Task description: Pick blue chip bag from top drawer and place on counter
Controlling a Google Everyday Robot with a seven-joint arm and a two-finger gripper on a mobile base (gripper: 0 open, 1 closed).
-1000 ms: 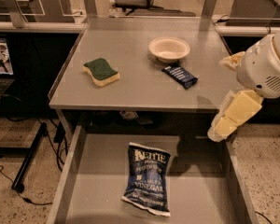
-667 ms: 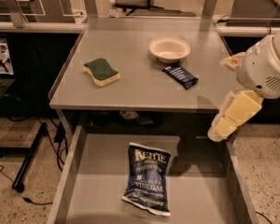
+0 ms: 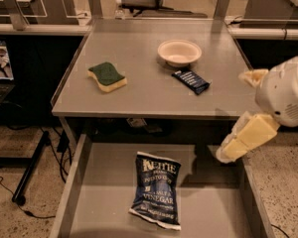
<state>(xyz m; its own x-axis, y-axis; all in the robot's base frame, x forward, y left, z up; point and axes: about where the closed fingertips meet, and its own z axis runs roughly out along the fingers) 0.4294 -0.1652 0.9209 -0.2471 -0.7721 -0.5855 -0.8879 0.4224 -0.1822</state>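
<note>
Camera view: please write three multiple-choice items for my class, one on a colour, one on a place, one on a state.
1. The sponge on the counter has a top coloured: A green; B red; C white.
2. The blue chip bag lies: A on the counter; B in the top drawer; C under the sponge.
3. The top drawer is: A shut; B pulled open; C lifted out.
Answers: 1 A, green layer over yellow. 2 B, flat on the drawer floor, the jaws hanging apart to its right. 3 B, its floor shows before the counter.
</note>
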